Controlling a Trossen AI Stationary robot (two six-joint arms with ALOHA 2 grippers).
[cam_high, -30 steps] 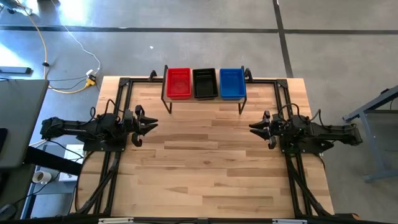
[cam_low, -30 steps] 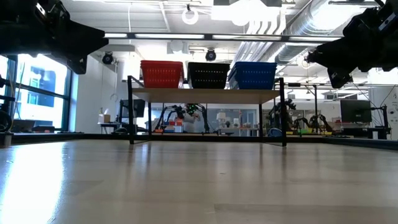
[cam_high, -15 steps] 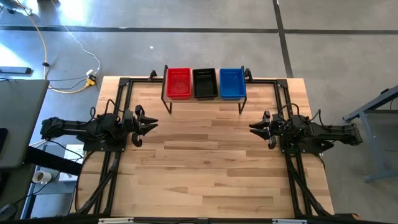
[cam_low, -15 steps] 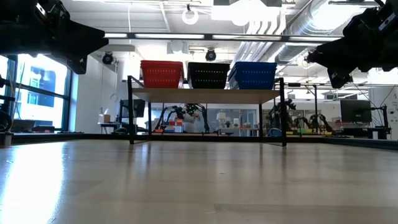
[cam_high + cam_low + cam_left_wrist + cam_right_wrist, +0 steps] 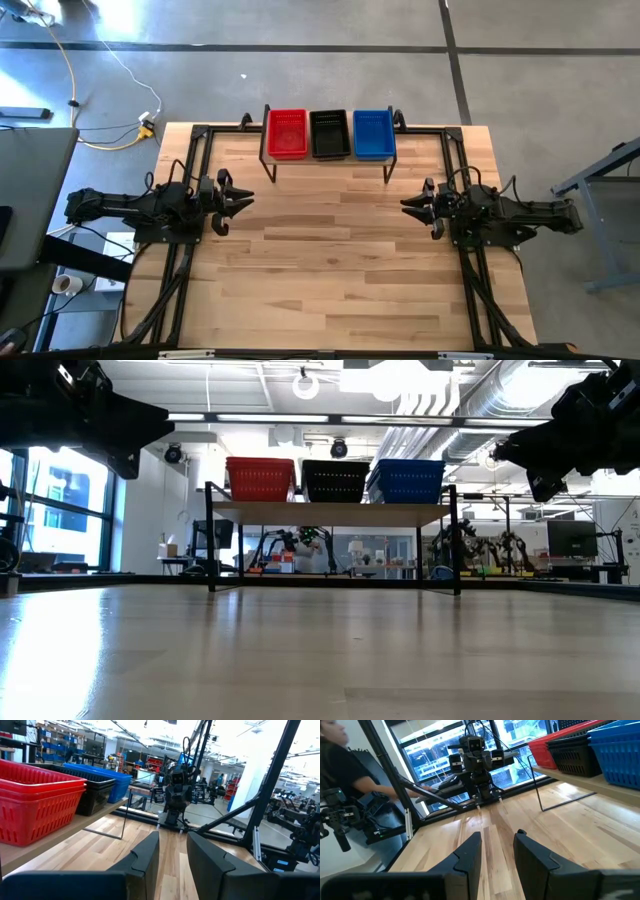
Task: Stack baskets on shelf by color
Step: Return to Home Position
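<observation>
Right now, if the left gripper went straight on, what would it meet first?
Likely the right gripper, facing it across the table. The left gripper points over bare wood; the shelf sits to one side of that line, though height alignment is unclear.

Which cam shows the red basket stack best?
Left wrist view: the red basket stack is close and side-on, its layered rims distinct. High view shows only one red rectangle from above; low view a small distant side face; right wrist view just a far red edge.
</observation>
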